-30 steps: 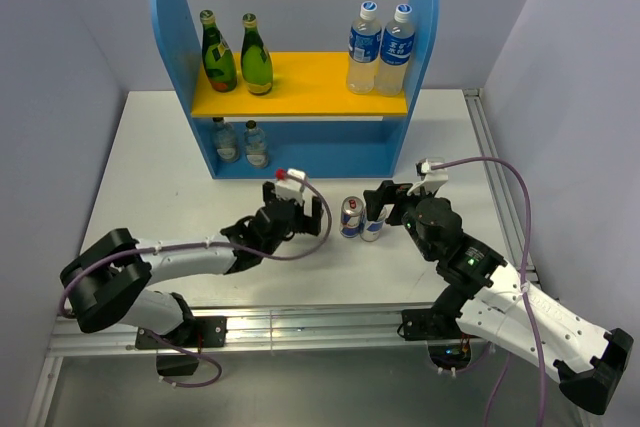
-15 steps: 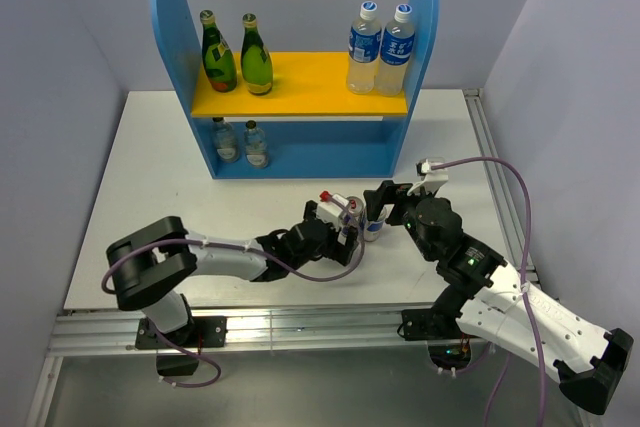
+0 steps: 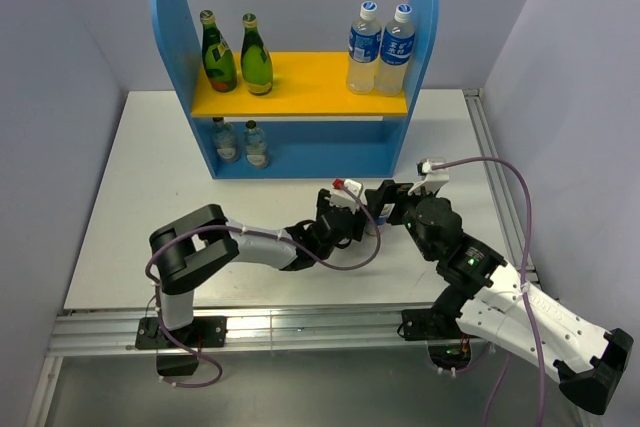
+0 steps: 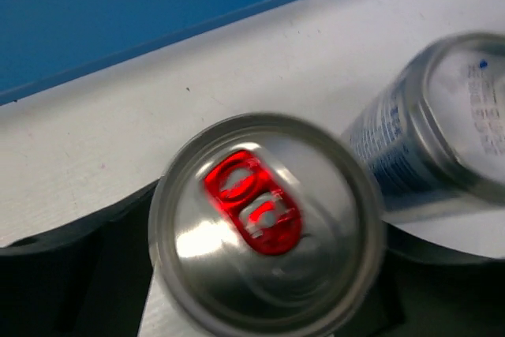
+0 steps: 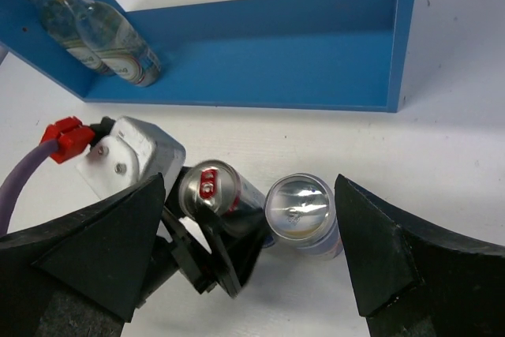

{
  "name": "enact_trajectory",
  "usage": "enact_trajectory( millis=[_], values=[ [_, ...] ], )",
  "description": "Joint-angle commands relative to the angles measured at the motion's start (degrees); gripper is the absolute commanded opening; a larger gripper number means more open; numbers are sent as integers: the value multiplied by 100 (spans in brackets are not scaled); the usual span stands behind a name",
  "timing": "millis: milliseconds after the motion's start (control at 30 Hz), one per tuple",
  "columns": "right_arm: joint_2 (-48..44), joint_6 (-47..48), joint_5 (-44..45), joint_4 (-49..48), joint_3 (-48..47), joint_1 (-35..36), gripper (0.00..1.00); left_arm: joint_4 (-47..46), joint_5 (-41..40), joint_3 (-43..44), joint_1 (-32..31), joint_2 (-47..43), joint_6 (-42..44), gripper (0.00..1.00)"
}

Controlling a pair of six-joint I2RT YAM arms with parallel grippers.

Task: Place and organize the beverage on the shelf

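Right wrist view: slim silver red-tabbed can (image 5: 207, 185) is straddled by left gripper (image 5: 217, 234), clamping undeterminable; right gripper (image 5: 249, 195), at six o'clock, is spread wide.

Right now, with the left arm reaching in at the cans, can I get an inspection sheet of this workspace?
Surface: white table, no spills seen.
Job's things: shelf holds two green bottles on its upper board, two short clear bottles below; red-tab can and second can on the table before it.
Clutter: two tall blue-label bottles, upper board.
End effectors: left end effector straddles the red-tab can, contact unclear; right end effector open by the second can.
Cables: purple cable along each arm.
Surroundings: pale walls, metal rail.
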State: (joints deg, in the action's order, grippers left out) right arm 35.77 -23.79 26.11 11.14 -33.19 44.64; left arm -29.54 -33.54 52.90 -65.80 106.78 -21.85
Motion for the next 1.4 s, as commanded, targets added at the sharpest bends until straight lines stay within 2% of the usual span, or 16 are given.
enact_trajectory(
  millis=[0, 33, 100, 133, 300, 533, 867, 967, 1000, 1033, 1100, 1133, 1367],
  values=[
    [-9, -29, -18, -147, 14, 36, 95, -263, -364, 255, 181, 79, 14, 74],
    [9, -29, -18, -147, 14, 36, 95, -280, -364, 273, 234, 88, 31, 51],
    [27, -29, -27, -156, 14, 36, 95, -272, -346, 334, 287, 115, 66, 21],
    [44, -29, -9, -147, 14, 36, 95, -289, -381, 361, 339, 115, 84, 1],
    [71, -29, -18, -164, 14, 36, 95, -517, -285, 510, 629, 71, 469, 0],
    [97, -29, -9, -147, -3, 36, 95, -588, 111, 1134, 1489, 281, 752, 0],
    [123, -12, -9, -156, -3, 36, 95, -140, 593, 2372, 2264, 1239, 418, 0],
    [141, -29, 8, -147, -12, 36, 95, -8, 752, 2567, 2423, 1424, 295, 32],
    [132, -12, 8, -138, -3, 36, 95, -17, 770, 2567, 2432, 1442, 304, 45],
    [123, -29, 17, -147, -12, 36, 95, -25, 761, 2558, 2432, 1425, 295, 68],
    [132, -29, 26, -147, 5, 36, 95, -43, 770, 2462, 2432, 1346, 269, 80],
    [149, -38, 26, -138, -3, 36, 95, -43, 796, 2409, 2432, 1293, 242, 99],
    [211, -292, 87, 81, -38, 53, 100, -298, 524, 1346, 2186, 406, 347, 99]
  ],
)
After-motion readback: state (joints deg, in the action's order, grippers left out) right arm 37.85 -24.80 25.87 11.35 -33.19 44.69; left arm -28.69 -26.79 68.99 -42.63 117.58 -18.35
